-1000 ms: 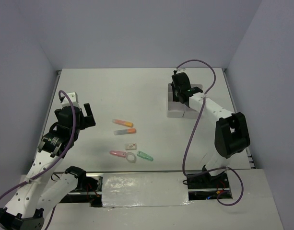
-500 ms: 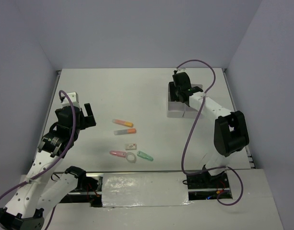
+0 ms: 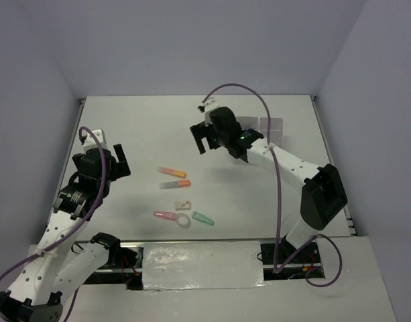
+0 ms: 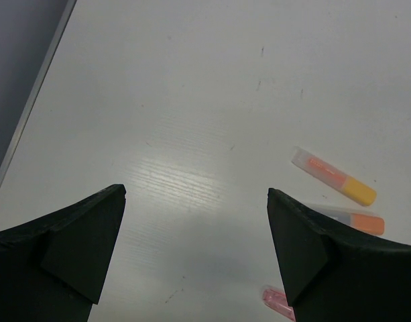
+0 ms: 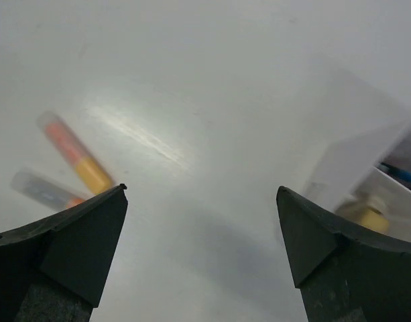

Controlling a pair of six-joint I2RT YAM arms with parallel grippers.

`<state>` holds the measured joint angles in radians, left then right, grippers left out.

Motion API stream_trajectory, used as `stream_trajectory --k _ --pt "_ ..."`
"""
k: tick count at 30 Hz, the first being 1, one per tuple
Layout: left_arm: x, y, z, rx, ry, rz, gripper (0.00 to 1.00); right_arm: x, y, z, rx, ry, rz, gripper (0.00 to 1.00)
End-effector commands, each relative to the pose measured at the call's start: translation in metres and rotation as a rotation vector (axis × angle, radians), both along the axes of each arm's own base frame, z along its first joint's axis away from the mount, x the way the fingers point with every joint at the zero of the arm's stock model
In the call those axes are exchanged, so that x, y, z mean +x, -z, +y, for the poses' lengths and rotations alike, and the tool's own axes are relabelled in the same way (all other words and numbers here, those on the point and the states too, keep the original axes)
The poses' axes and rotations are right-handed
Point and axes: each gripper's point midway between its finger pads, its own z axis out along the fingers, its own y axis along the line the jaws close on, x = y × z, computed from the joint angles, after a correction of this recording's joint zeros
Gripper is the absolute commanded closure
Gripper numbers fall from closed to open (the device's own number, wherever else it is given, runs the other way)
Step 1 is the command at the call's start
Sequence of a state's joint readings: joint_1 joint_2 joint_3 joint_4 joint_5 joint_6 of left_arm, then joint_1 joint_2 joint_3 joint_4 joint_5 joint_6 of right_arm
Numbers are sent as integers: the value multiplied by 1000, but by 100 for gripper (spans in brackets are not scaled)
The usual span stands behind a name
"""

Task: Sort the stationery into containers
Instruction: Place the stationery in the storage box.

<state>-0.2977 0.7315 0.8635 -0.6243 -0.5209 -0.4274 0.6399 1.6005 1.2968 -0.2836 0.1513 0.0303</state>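
Highlighter (image 3: 172, 172): orange-pink barrel, yellow cap

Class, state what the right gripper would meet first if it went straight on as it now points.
The right gripper would probably meet bare white table; the orange and yellow highlighter lies left of its line.
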Motion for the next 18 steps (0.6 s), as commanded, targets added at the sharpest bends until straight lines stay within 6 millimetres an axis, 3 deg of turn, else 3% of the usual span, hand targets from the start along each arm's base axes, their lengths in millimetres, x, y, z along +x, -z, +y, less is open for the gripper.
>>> stream_trajectory --k 1,6,10,13,16,17,18 --pt "0 -11 10 -1 -67 -38 1 -11 10 49 -43 -184 19 0" --pt "-1 -14 11 -4 -64 -53 1 -58 29 106 -33 -406 85 3" --pt "-1 -15 9 -9 -52 -56 1 -95 40 134 -31 -569 108 7" --pt "-1 -15 8 -10 -45 -57 1 -100 50 145 -41 -588 109 9" --pt "-1 -15 6 -16 -31 -64 1 -94 63 156 -76 -602 87 12" --pt "-1 -16 5 -16 -26 -64 1 -89 77 156 -113 -587 95 13" --pt "-1 -15 5 -16 -25 -62 1 -85 75 162 -124 -591 82 15"
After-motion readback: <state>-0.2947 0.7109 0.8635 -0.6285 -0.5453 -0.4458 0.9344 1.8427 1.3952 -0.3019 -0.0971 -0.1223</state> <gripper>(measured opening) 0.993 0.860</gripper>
